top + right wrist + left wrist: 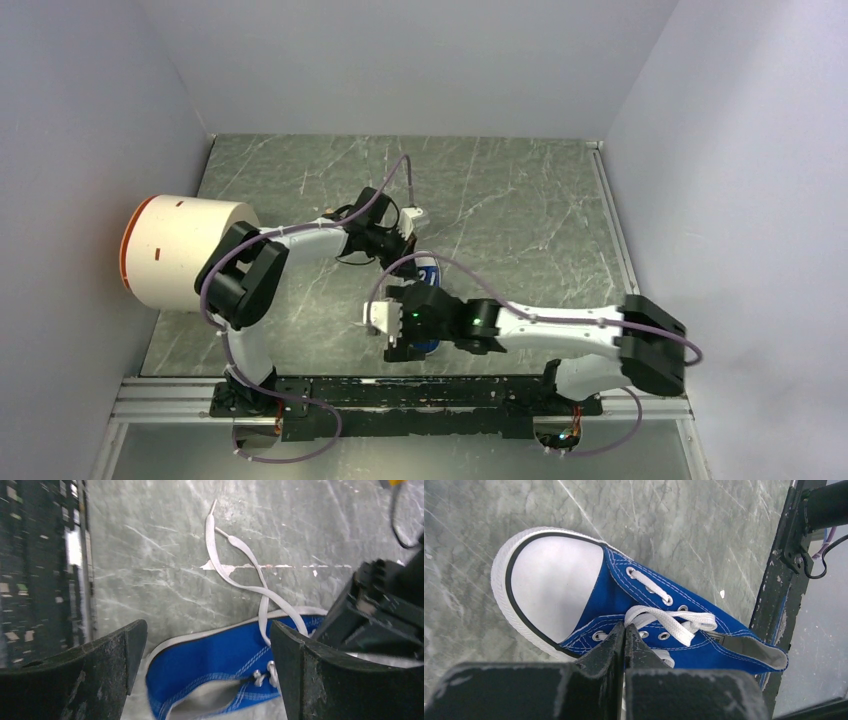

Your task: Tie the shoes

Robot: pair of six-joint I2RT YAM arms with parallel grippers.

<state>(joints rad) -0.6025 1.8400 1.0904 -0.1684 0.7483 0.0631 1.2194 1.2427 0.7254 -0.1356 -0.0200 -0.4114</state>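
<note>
Left gripper (pixel 625 629), fingers pressed together, touches the white laces (pixel 674 627) of the blue canvas sneaker (pixel 619 592); right gripper (pixel 207 632) hangs spread above its heel.

You'll find nothing legible here: no text, brand or number can be read on the blue sneaker (pixel 624 592) or elsewhere.

Right gripper (pixel 207 630) spread wide over blue sneaker (pixel 220 655); white lace (pixel 208 535) trails across tabletop (pixel 150 555).

Blue sneaker (pixel 624 595) upright on table (pixel 674 520), white laces (pixel 664 615) untied.
</note>
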